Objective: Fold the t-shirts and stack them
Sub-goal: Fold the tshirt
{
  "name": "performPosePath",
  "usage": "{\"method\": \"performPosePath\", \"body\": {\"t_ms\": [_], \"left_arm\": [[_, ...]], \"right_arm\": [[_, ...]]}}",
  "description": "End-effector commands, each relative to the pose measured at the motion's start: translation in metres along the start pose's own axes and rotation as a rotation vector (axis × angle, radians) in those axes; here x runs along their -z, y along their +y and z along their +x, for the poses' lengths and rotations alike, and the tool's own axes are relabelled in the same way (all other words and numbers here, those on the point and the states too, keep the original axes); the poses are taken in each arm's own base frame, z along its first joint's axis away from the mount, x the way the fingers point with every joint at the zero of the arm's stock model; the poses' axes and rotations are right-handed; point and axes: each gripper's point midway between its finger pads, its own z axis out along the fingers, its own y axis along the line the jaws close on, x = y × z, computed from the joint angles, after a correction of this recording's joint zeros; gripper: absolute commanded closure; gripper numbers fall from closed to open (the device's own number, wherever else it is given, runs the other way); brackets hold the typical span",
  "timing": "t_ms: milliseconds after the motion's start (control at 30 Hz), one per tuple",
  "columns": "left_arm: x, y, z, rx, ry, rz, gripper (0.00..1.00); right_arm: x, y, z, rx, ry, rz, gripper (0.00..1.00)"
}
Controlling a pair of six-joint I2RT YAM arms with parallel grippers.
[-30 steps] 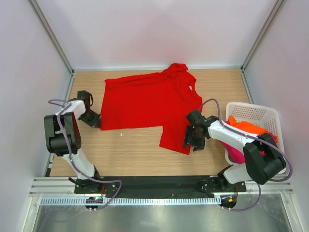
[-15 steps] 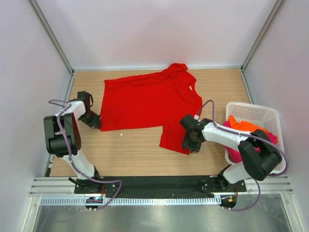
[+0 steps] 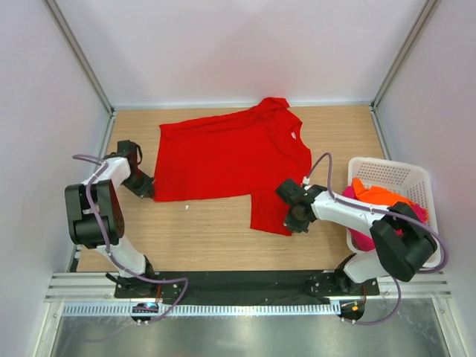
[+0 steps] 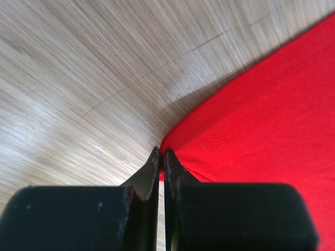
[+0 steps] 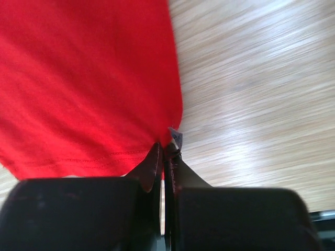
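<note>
A bright red t-shirt [image 3: 227, 160] lies spread on the wooden table, its collar toward the right. My left gripper [image 3: 147, 187] is shut on the shirt's near-left corner [image 4: 175, 144]. At the near-right corner of the near sleeve, my right gripper [image 3: 291, 221] is shut on the cloth beside a small label [image 5: 175, 136]. An orange t-shirt [image 3: 383, 195] and a magenta-pink t-shirt [image 3: 364, 238] lie bunched in the white basket [image 3: 394, 172] on the right.
White walls with metal posts enclose the table on three sides. The basket stands against the right wall. Bare wood [image 3: 201, 234] lies between the shirt's near edge and the arm bases.
My right gripper closed on the near-right corner of the shirt's near sleeve. The left gripper has held its corner throughout.
</note>
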Motion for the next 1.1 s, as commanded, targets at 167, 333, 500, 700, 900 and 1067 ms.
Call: {"method": "performPosePath", "body": {"t_ms": [167, 333, 500, 700, 900, 1067], "left_arm": [[0.067, -0.015, -0.024, -0.055, -0.153, 0.143, 1.00], [0.139, -0.030, -0.036, -0.080, -0.299, 0.308, 1.00], [0.232, -0.038, -0.047, -0.104, -0.496, 0.483, 1.00], [0.350, -0.045, -0.032, -0.249, -0.697, 0.641, 1.00], [0.478, -0.044, -0.026, -0.306, -0.958, 0.835, 1.00], [0.570, -0.020, -0.014, -0.298, -1.148, 0.992, 1.00]], "right_arm": [[0.083, -0.011, -0.104, 0.074, -0.391, 0.045, 0.99], [0.181, 0.011, -0.168, 0.083, -0.592, -0.118, 0.99], [0.291, 0.023, -0.196, 0.110, -0.790, -0.329, 0.99], [0.419, -0.002, -0.196, 0.105, -1.056, -0.579, 0.99], [0.519, -0.043, -0.178, 0.120, -1.273, -0.742, 0.99], [0.588, -0.070, -0.161, 0.166, -1.427, -0.846, 0.99]]}}
